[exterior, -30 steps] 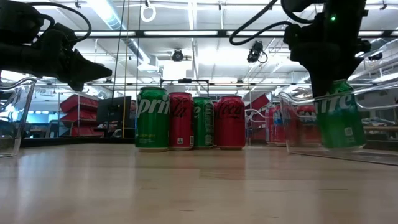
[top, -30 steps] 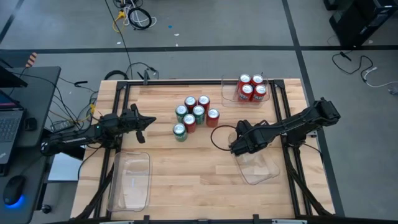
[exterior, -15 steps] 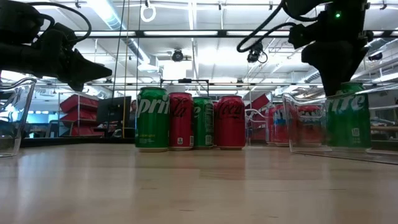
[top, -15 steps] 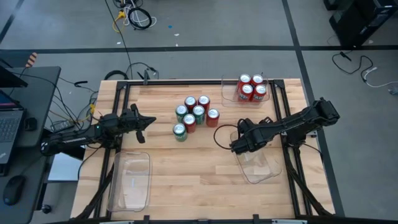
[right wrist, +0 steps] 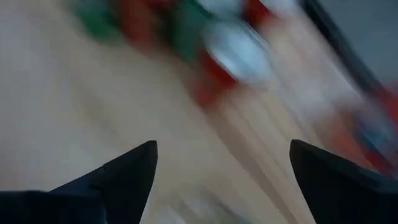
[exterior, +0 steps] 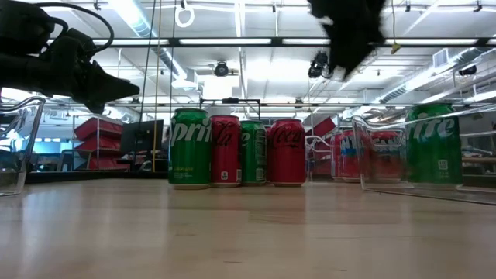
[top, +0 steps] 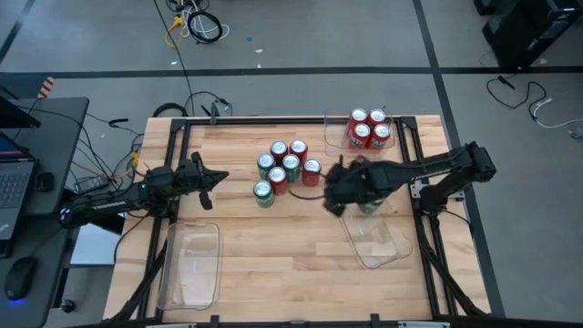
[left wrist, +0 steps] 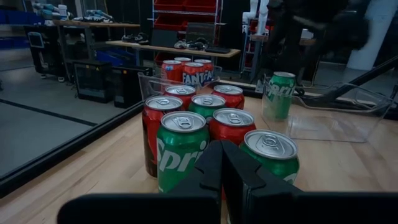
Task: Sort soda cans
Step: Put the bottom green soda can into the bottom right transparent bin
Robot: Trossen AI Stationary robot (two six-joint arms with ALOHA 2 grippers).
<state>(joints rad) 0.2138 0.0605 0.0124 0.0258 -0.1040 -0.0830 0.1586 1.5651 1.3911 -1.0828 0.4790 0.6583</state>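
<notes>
Cans are standing in 3 places on the wooden table (top: pixel 273 246). Central cluster (top: pixel 285 169): 7 cans are sitting upright and packed close together near the table's middle, 4 red and 3 green, with 1 green can (top: pixel 263 192) standing at the cluster's near-left edge and 1 red can (top: pixel 311 170) at its right edge; in the low view the front row is showing 2 green and 2 red labels side by side (exterior: pixel 232 147). Far-right clear bin (top: pixel 333 137): 4 red cans (top: pixel 368 128) are standing inside it in a tight square. Near-right clear bin (top: pixel 387 248): 1 green can (exterior: pixel 435 143) is standing upright inside it at its far end, and the left wrist view is showing the same can (left wrist: pixel 278 94) behind the bin's transparent wall. Right gripper (top: pixel 335 189) is hanging above the bare wood between the central cluster and the near-right bin, blurred in the high and low views; its 2 fingers (right wrist: pixel 121 171) are spread wide apart with nothing between them. Left gripper (top: pixel 217 177) is hovering to the left of the cluster, pointing toward it, with its fingers (left wrist: pixel 214 165) pressed together and gripping nothing. Near-left clear bin (top: pixel 191 264) is lying by the table's front left corner with no can visible in it.
</notes>
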